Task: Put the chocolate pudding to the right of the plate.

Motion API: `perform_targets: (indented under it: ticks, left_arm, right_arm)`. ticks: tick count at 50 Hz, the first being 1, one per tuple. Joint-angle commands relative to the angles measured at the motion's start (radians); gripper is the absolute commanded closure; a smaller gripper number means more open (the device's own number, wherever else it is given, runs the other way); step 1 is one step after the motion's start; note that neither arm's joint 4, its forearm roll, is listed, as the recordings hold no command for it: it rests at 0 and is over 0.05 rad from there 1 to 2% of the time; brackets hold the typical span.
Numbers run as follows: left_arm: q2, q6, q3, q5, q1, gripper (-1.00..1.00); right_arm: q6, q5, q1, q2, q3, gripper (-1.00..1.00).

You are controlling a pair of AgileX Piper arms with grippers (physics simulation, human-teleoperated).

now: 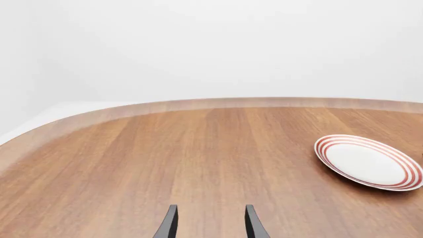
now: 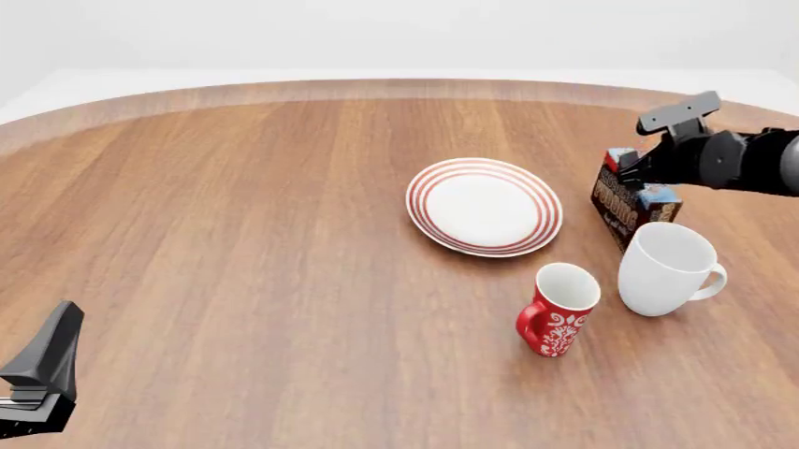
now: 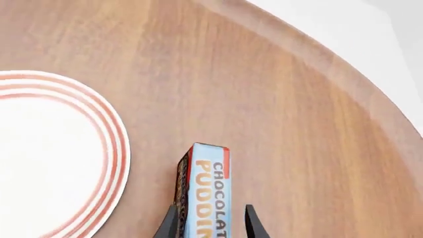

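Observation:
The chocolate pudding [image 2: 615, 204] stands on the table just right of the plate [image 2: 482, 207], close to its rim but apart from it. My right gripper [image 2: 639, 180] is over the carton. In the right wrist view the pudding [image 3: 206, 183] sits between my right gripper's [image 3: 211, 224] open fingers, near one finger [image 3: 170, 224] with a small gap to the other; the plate [image 3: 46, 148] lies beside it. My left gripper [image 1: 210, 225] is open and empty, low at the near left of the table [image 2: 40, 369], far from both. The plate also shows in the left wrist view [image 1: 367, 161].
A white mug [image 2: 665, 267] stands just in front of the pudding, almost touching it. A red patterned mug [image 2: 559, 309] stands to its left, in front of the plate. The wooden table's curved far edge [image 2: 374, 89] runs behind everything.

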Motion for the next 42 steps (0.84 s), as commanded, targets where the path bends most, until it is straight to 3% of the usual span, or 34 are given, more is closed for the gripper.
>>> perform_targets:
  ticks: [1,4,7,10,15,18,20,22,26,27,30,35,42]
  left_arm:
    - [0.000,0.000,0.000,0.000,0.000,-1.00]
    - [0.000,0.000,0.000,0.000,0.000,-1.00]
    - [0.000,0.000,0.000,0.000,0.000,-1.00]
    - [0.000,0.000,0.000,0.000,0.000,-1.00]
    - [0.000,0.000,0.000,0.000,0.000,-1.00]
    - [0.000,0.000,0.000,0.000,0.000,-1.00]
    - [0.000,0.000,0.000,0.000,0.000,-1.00]
    - [0.000,0.000,0.000,0.000,0.000,-1.00]
    - [0.000,0.000,0.000,0.000,0.000,-1.00]
    - [0.000,0.000,0.000,0.000,0.000,-1.00]
    - [0.000,0.000,0.000,0.000,0.000,-1.00]
    - [0.000,0.000,0.000,0.000,0.000,-1.00]
    - [0.000,0.000,0.000,0.000,0.000,-1.00]
  right_arm:
    - [0.001,0.093,0.036,-0.155,-0.063,-1.00]
    - [-0.008,0.119,0.045,-0.198,-0.087,-1.00]
    - [0.060,0.219,0.072,-0.314,-0.226,-1.00]
    - [0.073,0.272,0.094,-0.357,-0.307,-1.00]
    - [0.156,0.426,0.192,-0.527,-0.613,-1.00]
    - [0.152,0.384,0.221,-0.642,-0.681,-1.00]
    - [0.119,0.314,0.224,-0.717,-0.656,-1.00]
    - [0.058,0.171,0.242,-0.850,-0.559,-1.00]
    - [0.123,0.136,0.267,-0.918,-0.524,-1.00]
    - [0.097,0.145,0.302,-0.916,-0.514,-1.00]
    - [0.069,0.127,0.302,-0.923,-0.474,-1.00]
    - [0.123,0.068,0.259,-0.927,-0.381,-1.00]
    - [0.126,0.014,0.247,-0.931,-0.295,-1.00]
